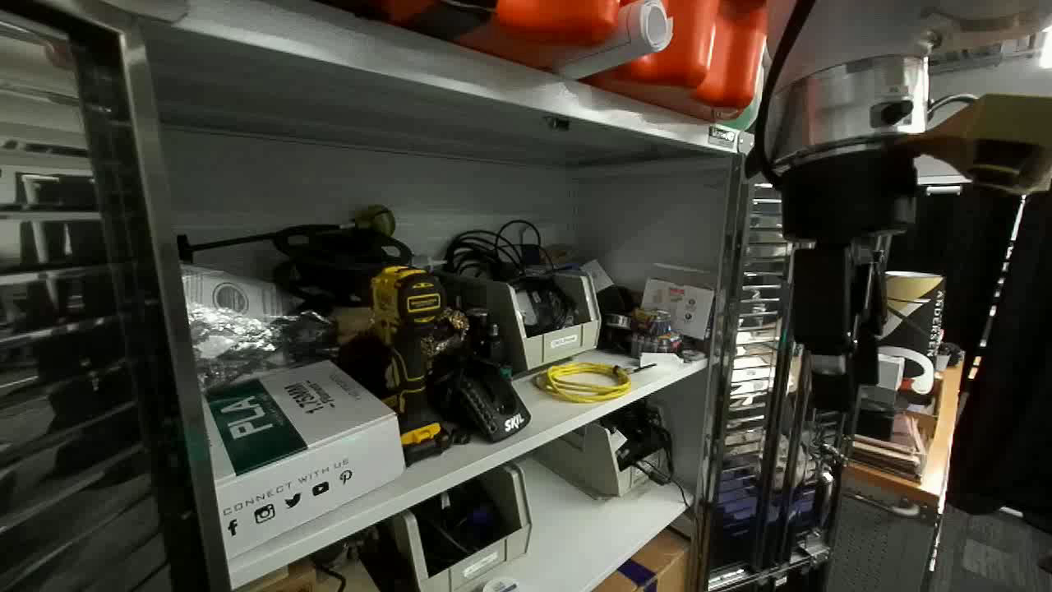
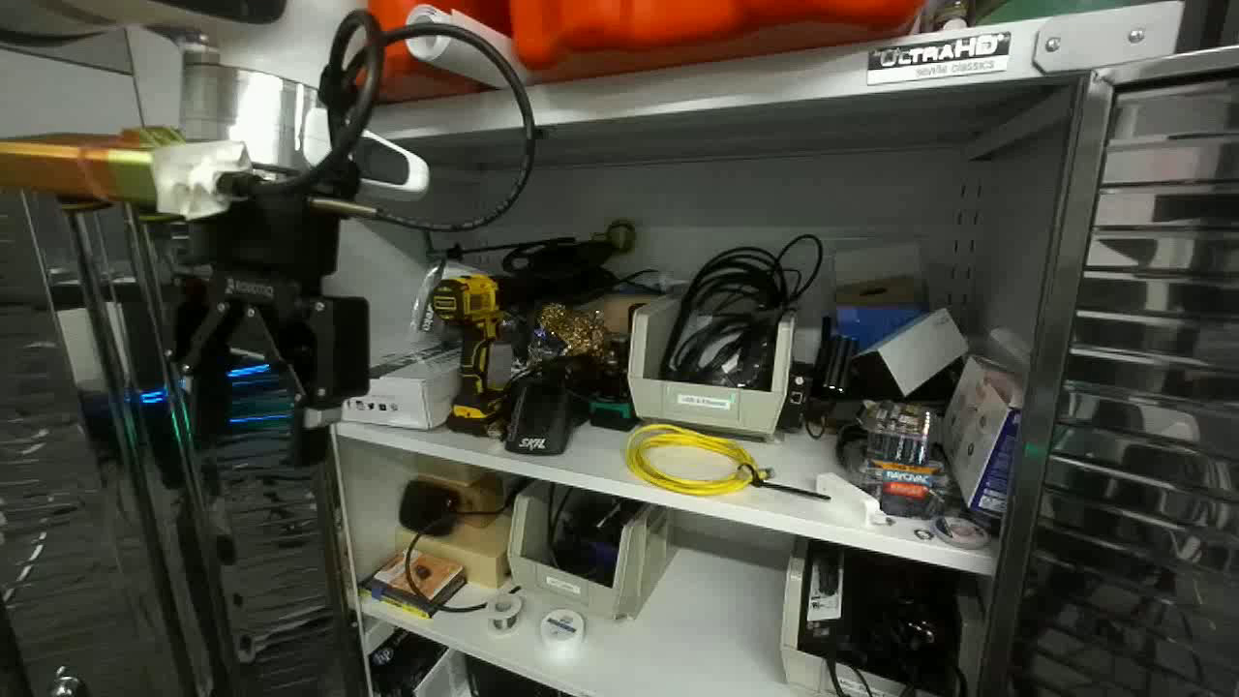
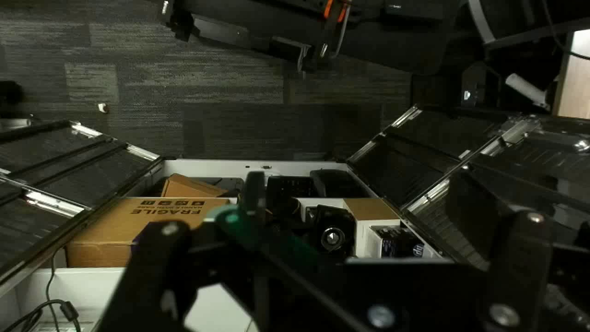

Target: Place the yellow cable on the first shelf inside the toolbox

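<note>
The yellow cable [image 1: 575, 393] is a loose coil lying flat on the pale-grey shelf [image 1: 538, 411]. The coil [image 2: 678, 481] and the shelf [image 2: 595, 455] show in both exterior views. Right behind the coil stands the small grey-white toolbox [image 1: 542, 353] holding black cables; it also shows in an exterior view [image 2: 668, 409]. My gripper [image 2: 259, 426] hangs fingers down outside the cabinet, apart from shelf and cable. Its two fingers stand apart with nothing between them. It also shows side-on in an exterior view [image 1: 830, 390]. The cable is out of the wrist view.
A yellow-and-black drill [image 1: 407, 321], a black SKIL charger [image 1: 485, 399] and a white-and-green carton [image 1: 320, 460] share the shelf. Similar bins [image 2: 581, 581] stand on the shelf below. A cabinet post [image 2: 1050, 319] and open slatted doors [image 2: 1133, 387] flank the shelves. The upper board [image 2: 678, 106] overhangs them.
</note>
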Available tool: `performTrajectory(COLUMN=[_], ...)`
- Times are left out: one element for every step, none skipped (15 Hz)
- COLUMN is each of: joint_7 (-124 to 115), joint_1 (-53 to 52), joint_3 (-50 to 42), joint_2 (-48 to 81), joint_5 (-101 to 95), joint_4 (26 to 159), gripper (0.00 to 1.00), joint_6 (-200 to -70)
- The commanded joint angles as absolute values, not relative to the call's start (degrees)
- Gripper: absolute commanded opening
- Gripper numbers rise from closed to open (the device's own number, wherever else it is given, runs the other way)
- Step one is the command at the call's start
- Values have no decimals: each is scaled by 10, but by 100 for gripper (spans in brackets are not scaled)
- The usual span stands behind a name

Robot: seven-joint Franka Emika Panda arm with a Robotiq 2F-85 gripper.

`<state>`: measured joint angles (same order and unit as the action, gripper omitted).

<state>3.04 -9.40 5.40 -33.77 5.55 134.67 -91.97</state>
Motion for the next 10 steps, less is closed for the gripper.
performTrajectory(joint_7=[32, 32, 32, 32, 32, 32, 32, 32, 51, 73], joint_1=[-90, -90, -90, -90, -90, -90, -90, -90, -91, -94], joint_3=[57, 57, 57, 57, 57, 57, 57, 57, 54, 48], joint_2=[-337, -338, -338, -339, -340, -340, -340, -340, -332, -322], joint_5=[57, 57, 57, 57, 57, 57, 57, 57, 48, 43], joint_4=[1344, 1341, 1339, 1338, 1338, 1338, 1338, 1338, 1334, 1327], gripper=[100, 100, 100, 100, 100, 100, 100, 100, 100, 100], joint_6=[-919, -919, -919, -919, -919, -919, -919, -919, -923, -919])
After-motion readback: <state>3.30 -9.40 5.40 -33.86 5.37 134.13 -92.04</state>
